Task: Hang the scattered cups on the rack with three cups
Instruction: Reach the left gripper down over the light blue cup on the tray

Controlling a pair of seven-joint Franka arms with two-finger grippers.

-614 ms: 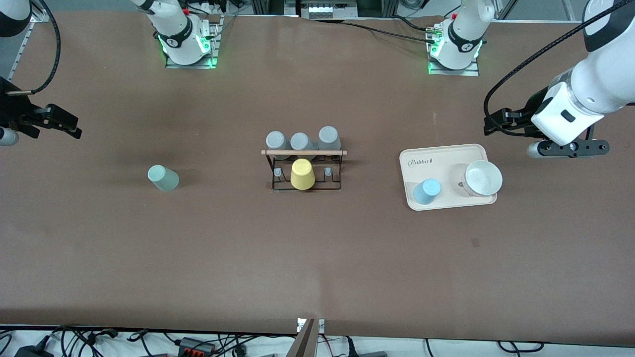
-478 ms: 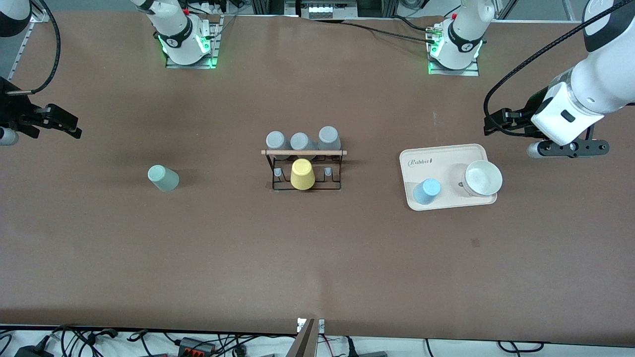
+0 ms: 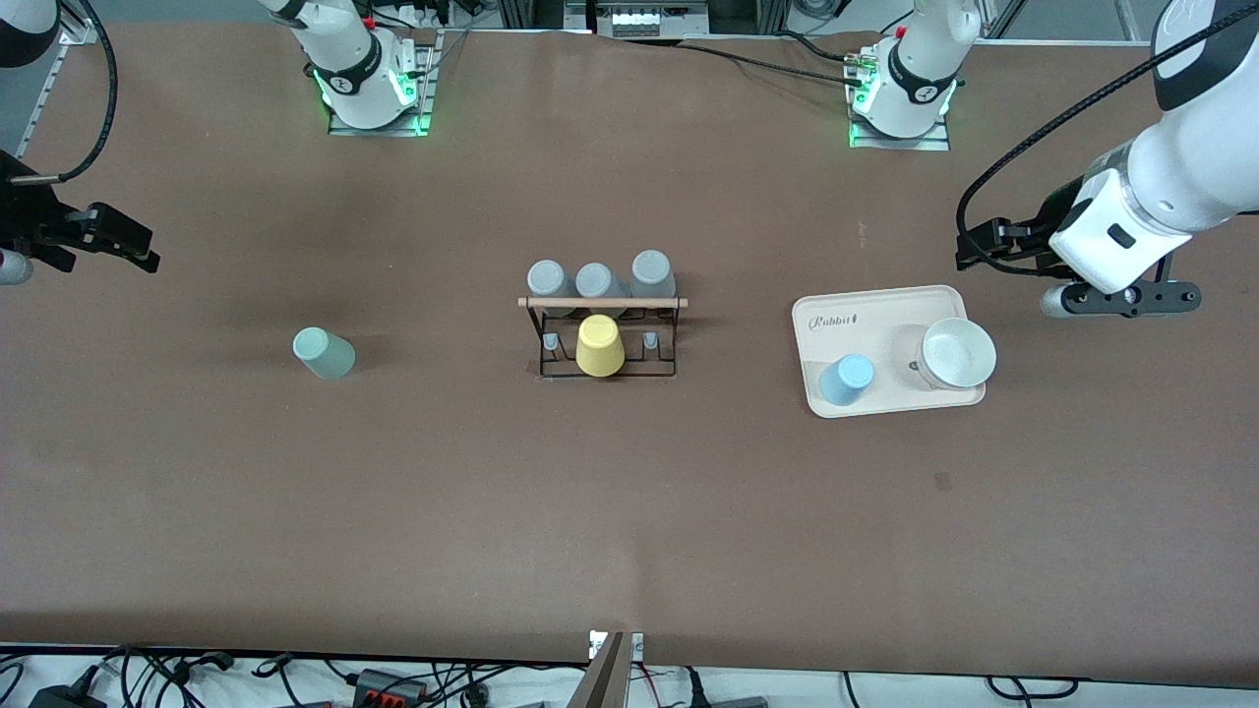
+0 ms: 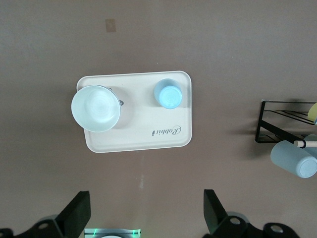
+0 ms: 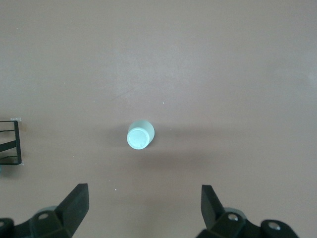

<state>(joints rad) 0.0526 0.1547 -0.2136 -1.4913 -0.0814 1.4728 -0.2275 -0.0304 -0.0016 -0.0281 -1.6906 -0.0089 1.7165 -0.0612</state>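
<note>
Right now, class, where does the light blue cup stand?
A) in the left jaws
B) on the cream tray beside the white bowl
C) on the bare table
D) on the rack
B: the light blue cup stands on the cream tray beside the white bowl.

Green cup (image 5: 140,137) below spread pincer (image 5: 143,203)

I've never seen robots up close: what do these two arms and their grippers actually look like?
Both arms are glossy white with black joint bands, on bases glowing green. Black cables loop along them. The left gripper and right gripper are black, each with two flat, wedge-shaped fingers.
</note>
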